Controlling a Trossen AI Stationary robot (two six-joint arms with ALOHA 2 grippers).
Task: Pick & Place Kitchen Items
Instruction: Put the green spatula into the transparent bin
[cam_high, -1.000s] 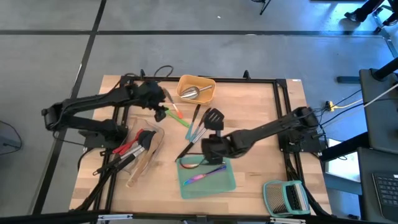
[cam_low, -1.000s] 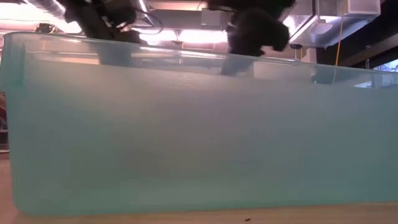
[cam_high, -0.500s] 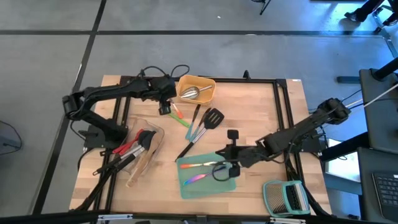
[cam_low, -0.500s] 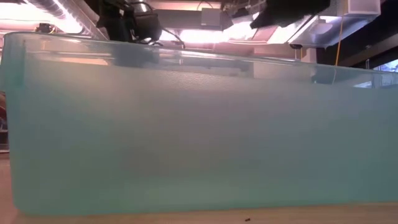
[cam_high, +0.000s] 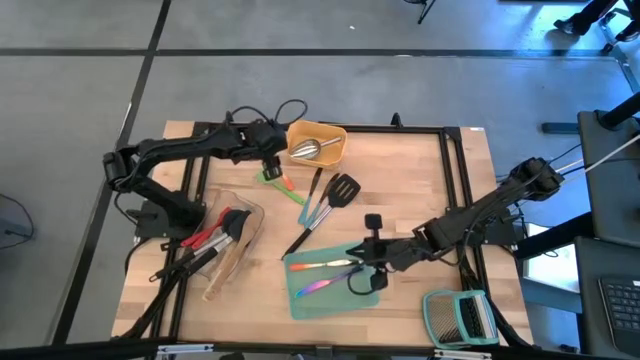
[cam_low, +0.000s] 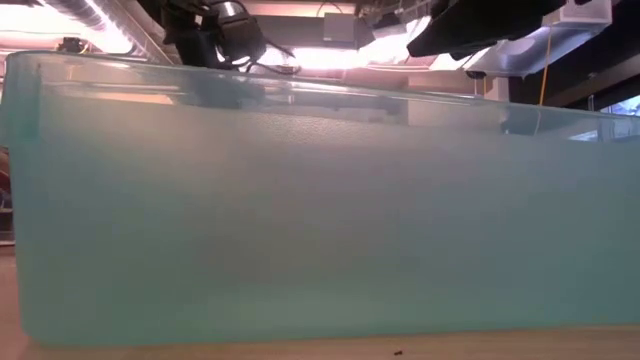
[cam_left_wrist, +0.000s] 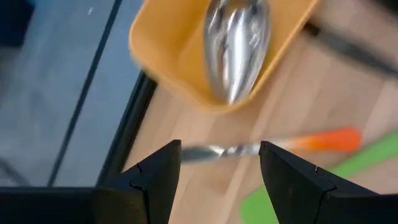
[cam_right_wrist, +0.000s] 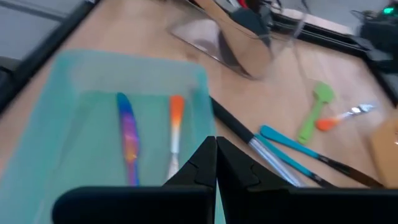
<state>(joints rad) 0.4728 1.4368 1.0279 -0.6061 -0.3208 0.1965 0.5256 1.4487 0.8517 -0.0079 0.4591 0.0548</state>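
We judge our spread-fingered left gripper (cam_left_wrist: 217, 171) is lining up on the orange-handled steel utensil (cam_left_wrist: 280, 146) beside the yellow tray (cam_left_wrist: 186, 68), needing descent and closing, while our right gripper (cam_right_wrist: 216, 155) hovers clenched and empty over the teal tray (cam_right_wrist: 74, 81).

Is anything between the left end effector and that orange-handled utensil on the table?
Nothing visible. The open left end effector hangs directly over the orange-handled metal utensil, beside the yellow plastic tray and a green spatula; only its steel shaft and bare wood show between its fingers.

Glossy steel scoop (cam_left_wrist: 236, 43), wooden table (cam_high: 420, 180)
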